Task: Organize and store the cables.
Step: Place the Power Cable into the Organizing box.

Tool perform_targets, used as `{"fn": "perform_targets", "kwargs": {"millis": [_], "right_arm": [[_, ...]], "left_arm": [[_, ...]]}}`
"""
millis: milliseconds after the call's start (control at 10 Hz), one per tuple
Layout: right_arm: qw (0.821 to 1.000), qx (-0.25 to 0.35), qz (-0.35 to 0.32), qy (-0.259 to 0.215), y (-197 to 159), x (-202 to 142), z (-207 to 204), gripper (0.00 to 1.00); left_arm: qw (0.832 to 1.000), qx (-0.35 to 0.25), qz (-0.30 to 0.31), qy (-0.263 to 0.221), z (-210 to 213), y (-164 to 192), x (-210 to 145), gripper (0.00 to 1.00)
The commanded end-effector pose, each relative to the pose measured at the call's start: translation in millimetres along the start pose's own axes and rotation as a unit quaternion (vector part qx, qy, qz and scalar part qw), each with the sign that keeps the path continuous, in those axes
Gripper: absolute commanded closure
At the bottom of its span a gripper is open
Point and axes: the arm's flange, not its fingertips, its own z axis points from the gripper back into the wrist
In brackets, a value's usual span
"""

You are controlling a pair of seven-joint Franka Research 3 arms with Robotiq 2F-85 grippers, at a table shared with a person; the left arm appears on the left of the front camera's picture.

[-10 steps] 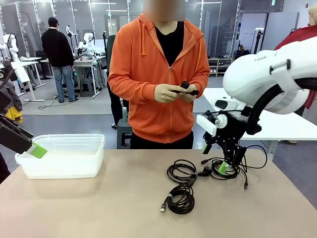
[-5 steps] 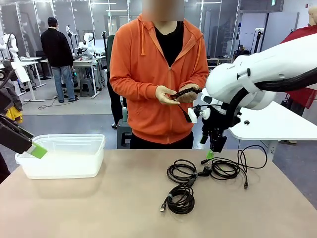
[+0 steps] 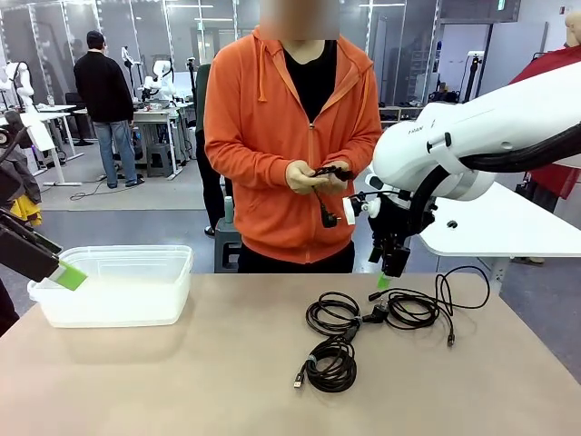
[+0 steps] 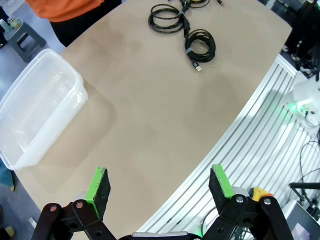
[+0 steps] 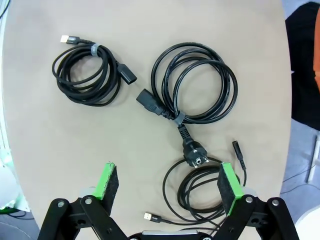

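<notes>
Partly behind the right jaws, one cable coil (image 5: 186, 190), cut off below.

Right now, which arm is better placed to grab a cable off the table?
Right: the right end effector hovers open over the cables, while the left end effector sits far off by the clear bin.

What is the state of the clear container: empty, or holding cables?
Empty. The container shows a bare floor in the left wrist view; the coiled cables lie out on the table.

Bare table (image 3: 209, 372) stretch between bin (image 3: 118, 311) and cables (image 3: 333, 365), bin top open, cables clustered right
</notes>
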Motion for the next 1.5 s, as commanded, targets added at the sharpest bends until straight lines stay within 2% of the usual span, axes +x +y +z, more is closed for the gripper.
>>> {"fn": "perform_targets", "kwargs": {"millis": [0,1000,1400], "right_arm": [[0.999,0.006,-0.044,0.005,-5,6,-6,0.00],[1.000,0.011,-0.011,0.006,-5,11,-11,0.00],[0.998,0.018,0.065,0.008,3,18,-35,0.00]], "left_arm": [[1.000,0.002,-0.002,0.002,-1,1,0,0.00],[1.000,0.002,-0.002,0.002,-1,1,0,0.00],[1.000,0.002,-0.002,0.002,-1,1,0,0.00]]}}
